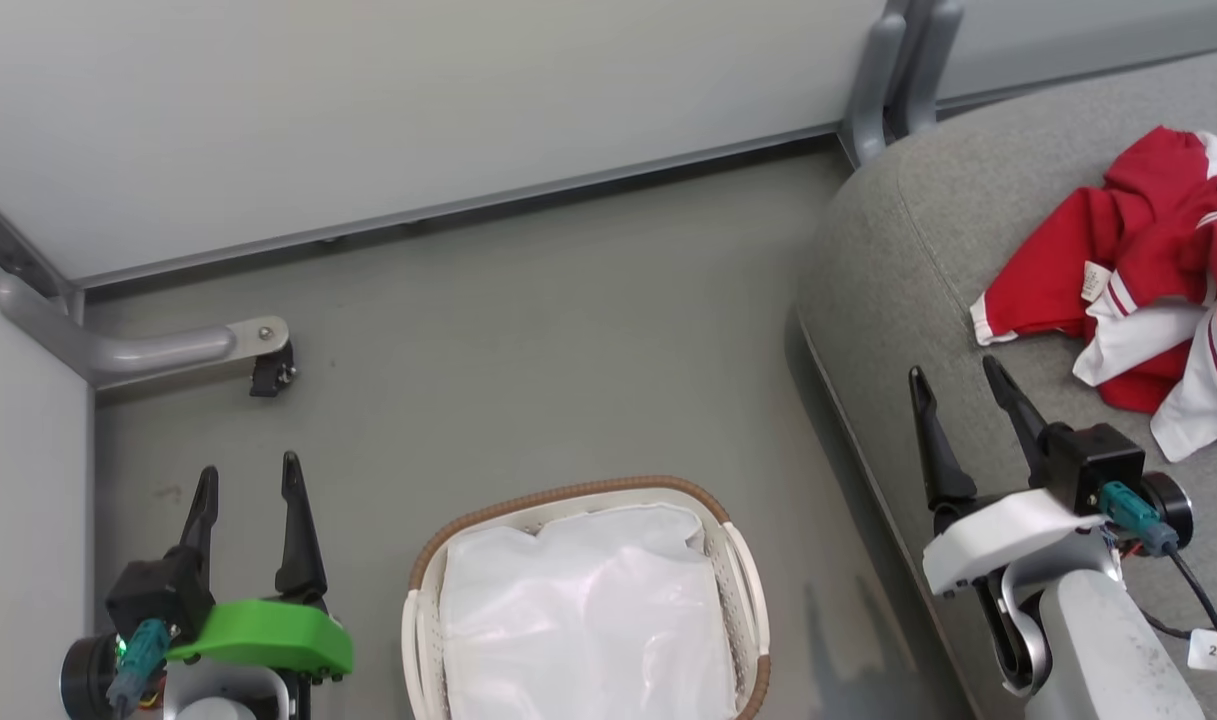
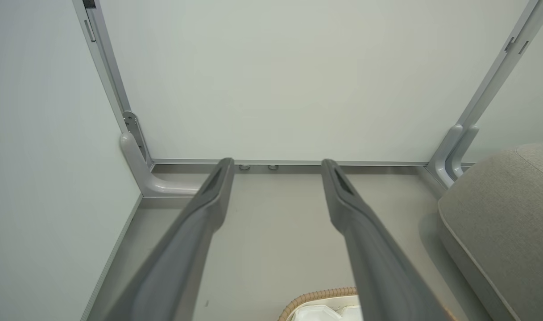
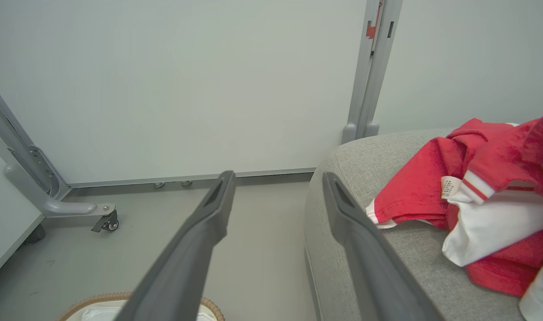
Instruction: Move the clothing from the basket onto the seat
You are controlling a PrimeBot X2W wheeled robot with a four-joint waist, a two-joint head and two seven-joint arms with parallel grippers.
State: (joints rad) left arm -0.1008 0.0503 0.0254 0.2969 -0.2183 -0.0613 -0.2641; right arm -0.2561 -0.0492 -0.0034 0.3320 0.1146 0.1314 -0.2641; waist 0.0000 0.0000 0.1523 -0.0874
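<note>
Red clothing [image 1: 1058,260], white stripes and trim, at two o'clock on the plain grey seat [image 1: 898,250]; white perforated basket [image 1: 740,600], brown woven rim, at six.

basket [image 1: 738,580] on floor [image 1: 528,330] left of seat [image 1: 898,250], clothing [image 1: 1128,270] on seat, wall [image 1: 418,90] behind both

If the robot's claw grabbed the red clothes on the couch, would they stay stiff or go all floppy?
Probably floppy: the red clothing lies crumpled in soft folds on the grey seat, so it would likely droop from wherever it is pinched. It looks thin, so probably light for its size. It seems unlikely to roll or break.
</note>
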